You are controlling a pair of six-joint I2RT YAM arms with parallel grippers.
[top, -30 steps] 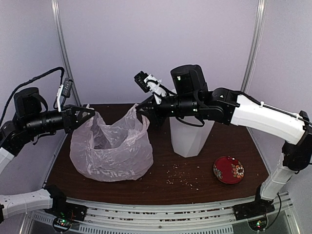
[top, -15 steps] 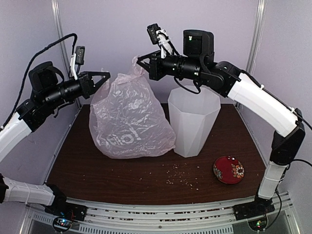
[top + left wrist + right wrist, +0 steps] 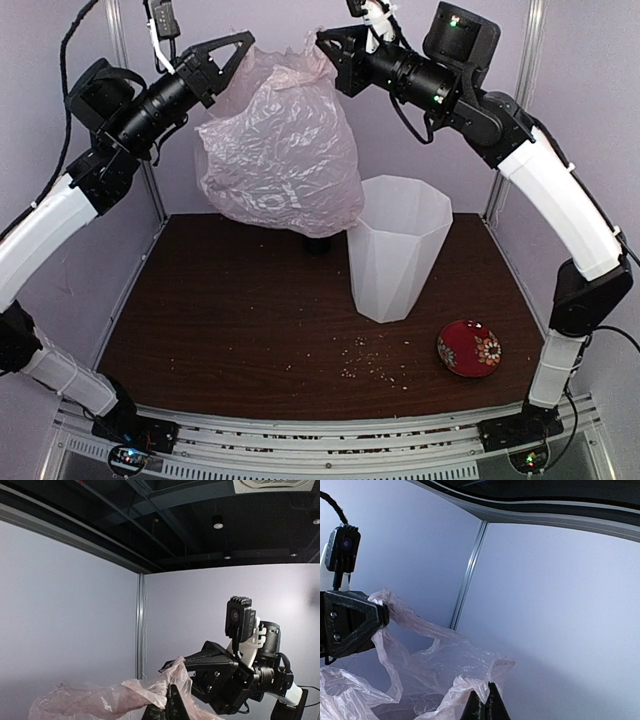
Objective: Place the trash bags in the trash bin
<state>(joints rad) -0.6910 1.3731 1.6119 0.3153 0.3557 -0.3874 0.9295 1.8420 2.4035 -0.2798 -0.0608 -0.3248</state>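
The pale pink translucent trash bag [image 3: 280, 150] hangs in the air above the table's back left, clear of the surface. My left gripper [image 3: 240, 45] is shut on its left top edge; my right gripper [image 3: 325, 45] is shut on its right top edge. The tall white faceted trash bin [image 3: 398, 248] stands upright, just right of and below the bag's lower edge. In the left wrist view the bag [image 3: 100, 700] is pinched in my closed fingertips [image 3: 172, 702], with the other gripper facing. In the right wrist view the bag [image 3: 435, 680] is pinched between closed fingertips [image 3: 485, 705].
A small dark object [image 3: 318, 243] sits on the brown table [image 3: 220, 330] under the bag, mostly hidden. A red flowered dish [image 3: 469, 348] lies at the front right. Crumbs [image 3: 375, 365] are scattered in front of the bin. Grey walls enclose the back and sides.
Both arms have risen steadily, lifting the bag from resting on the table to hanging fully in the air. The bag has shifted slightly right toward the bin.
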